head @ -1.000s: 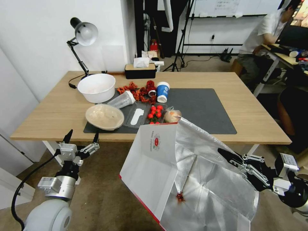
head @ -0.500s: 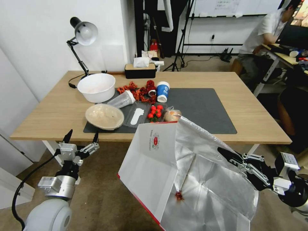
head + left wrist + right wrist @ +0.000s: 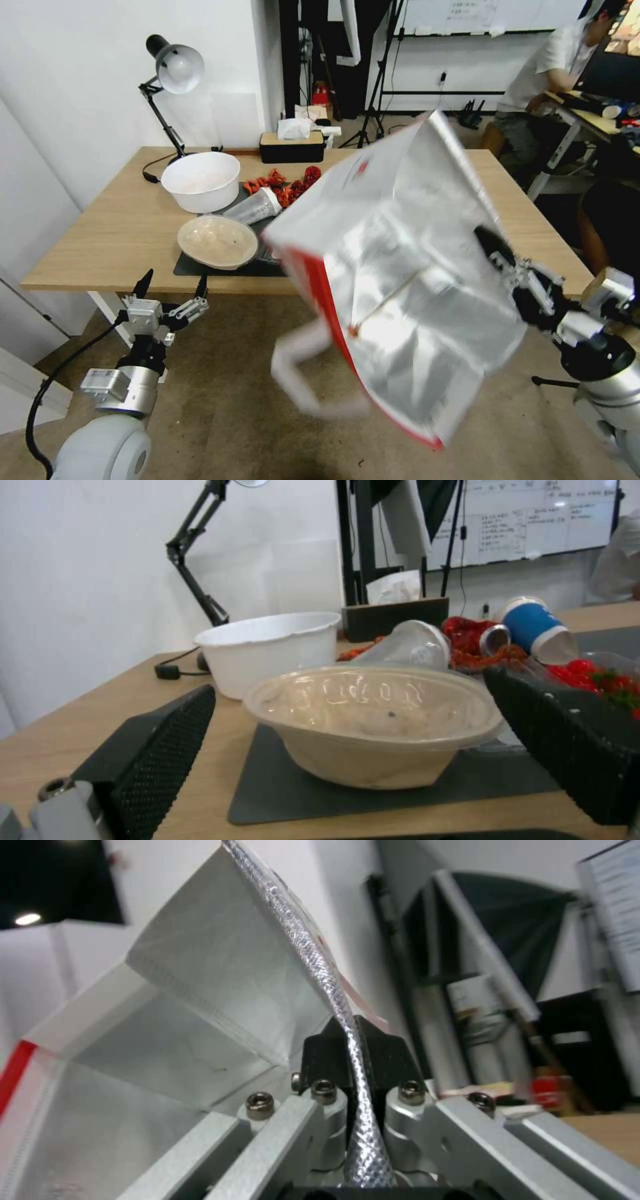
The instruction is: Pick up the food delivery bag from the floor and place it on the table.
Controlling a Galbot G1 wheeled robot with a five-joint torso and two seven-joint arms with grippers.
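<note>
Silver arms, black ribbed jaws, black cable, hex screws

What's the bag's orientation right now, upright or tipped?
Tipped. The food delivery bag hangs slanted in the right gripper, foil-lined mouth facing the camera, a loop handle dangling below.

One bag (image 3: pixel 400 267), two bowls (image 3: pixel 200 181), one lamp (image 3: pixel 175 67), one table (image 3: pixel 100 233).

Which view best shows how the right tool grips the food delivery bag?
The right wrist view: the right tool is shut on the food delivery bag, pinching its foil rim edge. The head view shows the whole bag swung up over the table edge. The left wrist view looks at the bowls instead.
</note>
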